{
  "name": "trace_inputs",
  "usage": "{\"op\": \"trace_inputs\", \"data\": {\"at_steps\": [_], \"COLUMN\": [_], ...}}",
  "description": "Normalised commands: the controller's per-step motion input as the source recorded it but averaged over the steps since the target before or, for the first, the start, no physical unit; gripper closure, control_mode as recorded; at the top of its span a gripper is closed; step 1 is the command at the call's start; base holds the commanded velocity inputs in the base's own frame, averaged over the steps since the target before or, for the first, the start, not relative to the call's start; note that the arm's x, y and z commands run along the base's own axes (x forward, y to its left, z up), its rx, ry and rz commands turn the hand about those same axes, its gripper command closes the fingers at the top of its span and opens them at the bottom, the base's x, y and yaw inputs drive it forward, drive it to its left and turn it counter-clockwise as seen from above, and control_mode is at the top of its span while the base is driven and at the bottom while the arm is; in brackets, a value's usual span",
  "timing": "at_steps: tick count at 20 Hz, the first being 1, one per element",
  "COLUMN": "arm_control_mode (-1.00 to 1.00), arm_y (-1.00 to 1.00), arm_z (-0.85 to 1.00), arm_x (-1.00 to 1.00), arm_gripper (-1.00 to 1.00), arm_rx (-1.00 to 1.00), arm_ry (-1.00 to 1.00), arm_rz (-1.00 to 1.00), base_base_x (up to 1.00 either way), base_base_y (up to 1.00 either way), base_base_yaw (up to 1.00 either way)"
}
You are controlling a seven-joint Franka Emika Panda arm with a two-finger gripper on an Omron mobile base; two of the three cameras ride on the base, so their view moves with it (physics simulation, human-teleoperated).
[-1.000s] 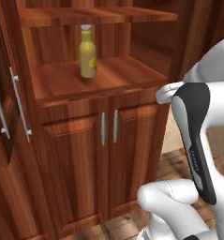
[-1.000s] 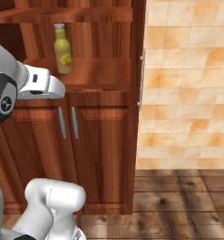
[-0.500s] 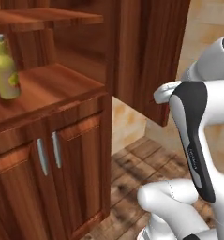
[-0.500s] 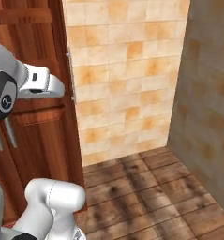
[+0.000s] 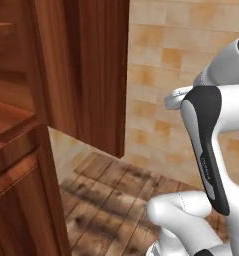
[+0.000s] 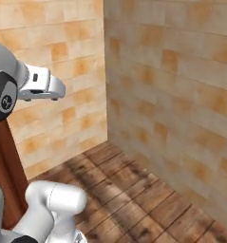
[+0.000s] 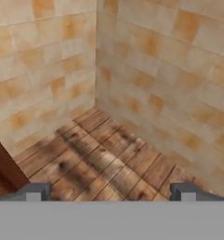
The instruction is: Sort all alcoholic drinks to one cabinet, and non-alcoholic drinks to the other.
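Tiled wall corner (image 7: pixel 132 70) and plank floor (image 7: pixel 104 164) ahead of gripper (image 7: pixel 108 191) — jaws spread wide, nothing between them. Cabinet (image 5: pixel 21 150) off to left edge, visible part of shelf there bare; drinks nowhere visible, so their direction from jaws can't be judged.

From the left base view I look forward and down past the arm at my lower right; the cabinet (image 5: pixel 76 70) stands close on the left, the tiled wall (image 5: pixel 166 65) behind. The right base view faces a room corner, arm at lower left, over the plank floor (image 6: pixel 134 190). The hand view looks down into that same corner; all three share wall and floor.
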Motion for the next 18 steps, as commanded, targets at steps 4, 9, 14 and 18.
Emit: {"op": "trace_inputs", "data": {"at_steps": [4,9,14,18], "arm_control_mode": [1.00,1.00,1.00,1.00], "arm_y": [0.00,0.00,0.00,0.00], "arm_z": [0.00,0.00,0.00,0.00], "arm_x": [0.00,0.00,0.00,0.00], "arm_gripper": [-1.00,-1.00,-1.00,-1.00], "arm_rx": [0.00,0.00,0.00,0.00], "arm_ry": [0.00,0.00,0.00,0.00], "arm_rz": [0.00,0.00,0.00,0.00], "base_base_x": [-0.09,0.07,0.47,0.54], "base_base_y": [-0.57,-0.48,-0.49,-0.51], "base_base_yaw": [-0.55,-0.52,-0.51,-0.52]}}
